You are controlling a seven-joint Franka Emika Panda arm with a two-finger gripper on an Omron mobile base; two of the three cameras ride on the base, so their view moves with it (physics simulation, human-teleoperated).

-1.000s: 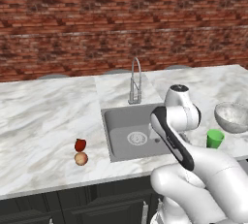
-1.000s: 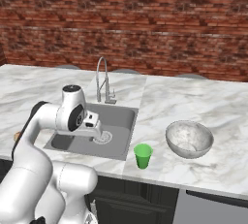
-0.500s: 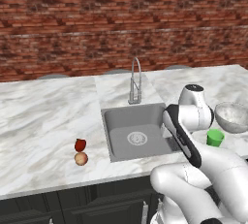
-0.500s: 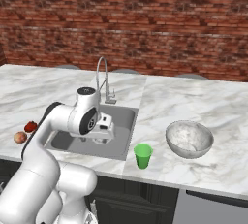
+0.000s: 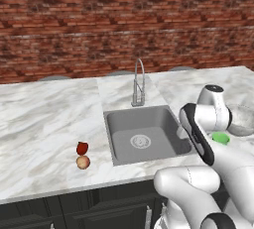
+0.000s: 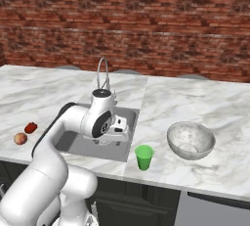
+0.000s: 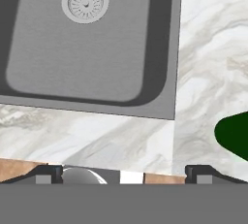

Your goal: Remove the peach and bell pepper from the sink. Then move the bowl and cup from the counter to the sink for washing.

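Because the cup (image 6: 144, 157) is standing near the counter (image 6: 205, 107) front edge, just beside the sink (image 6: 97, 139) corner, a careless sideways approach is risking a knock that tips it or pushes it off the front; the bowl (image 6: 191, 140), sitting beyond the cup from the sink, is leaving little room on that side. The gripper (image 7: 124, 173) is hanging over the sink's cup-side rim with its jaws spread wide and holding nothing. In the hand view the cup is showing only as a dark green patch at the right edge, outside the jaws and not between them. The peach (image 5: 83, 162) and pepper (image 5: 82, 148) are already lying on the counter on the sink's far side, touching or nearly so.
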